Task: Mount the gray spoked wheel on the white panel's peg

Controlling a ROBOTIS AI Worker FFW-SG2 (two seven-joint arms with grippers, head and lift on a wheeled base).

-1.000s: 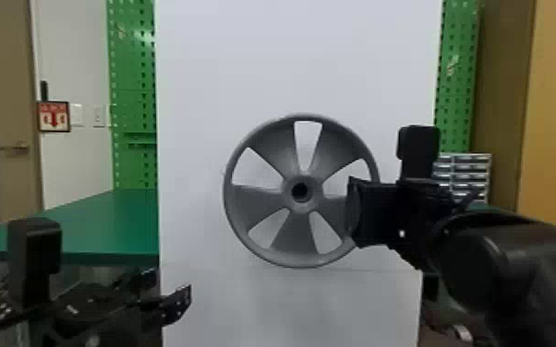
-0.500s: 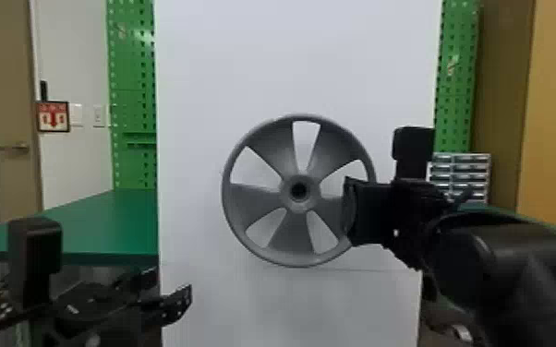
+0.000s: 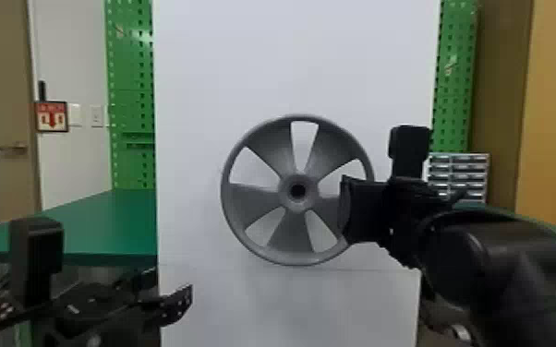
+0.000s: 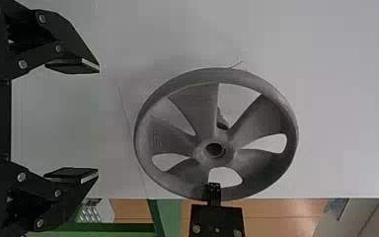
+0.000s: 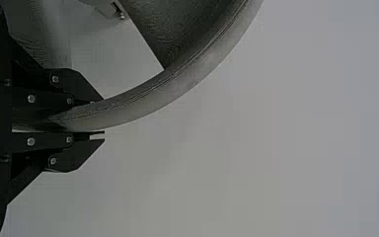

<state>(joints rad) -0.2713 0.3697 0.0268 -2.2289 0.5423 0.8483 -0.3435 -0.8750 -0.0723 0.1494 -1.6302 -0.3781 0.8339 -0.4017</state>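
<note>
My right gripper (image 3: 348,210) is shut on the right-hand rim of the gray spoked wheel (image 3: 249,203), which stands upright in front of the white panel (image 3: 291,60). In the right wrist view the rim (image 5: 177,89) lies between the two fingers of the right gripper (image 5: 98,118). My left gripper (image 3: 171,288) is low at the left, apart from the wheel. The left wrist view has the left gripper (image 4: 98,121) open with nothing between its fingers, and the wheel (image 4: 256,170) beyond them. Behind the wheel's spokes a small part of the peg (image 4: 221,120) seems to show.
A green table (image 3: 101,226) extends behind the panel at the left. Green pegboards (image 3: 129,60) stand behind both panel edges. A small drawer cabinet (image 3: 468,173) is at the back right, beside the right arm.
My right gripper and the wheel have shifted slightly to the left in the head view, the rim still held. The left arm looks unmoved.
</note>
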